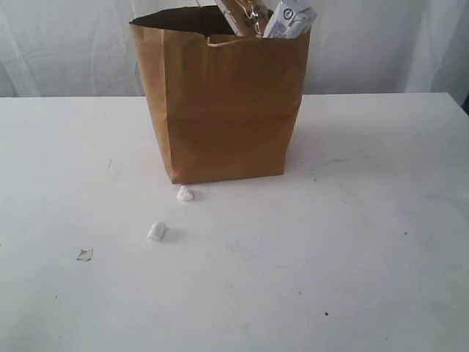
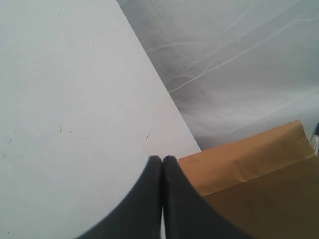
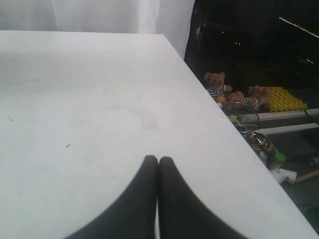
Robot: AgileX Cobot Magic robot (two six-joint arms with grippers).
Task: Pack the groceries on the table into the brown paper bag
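White tabletop [image 1: 366, 257] fills your exterior view: left to right lie a grey scrap [image 1: 85, 254], a white scrap [image 1: 157, 232], a smaller white bit [image 1: 185, 193], then the upright brown paper bag [image 1: 223, 103], its walls hiding all contents except the long spaghetti pack [image 1: 245, 16] and small white-blue carton [image 1: 289, 20] protruding at the rim. Only your wrist views show the left gripper [image 2: 162, 159], fingers pressed together near the bag, and the right gripper [image 3: 158, 160], likewise pressed together over the tabletop, with blurred soft toys [image 3: 215, 82] beyond its edge.

Front exterior, low wrists, shared table [image 1: 366, 257]
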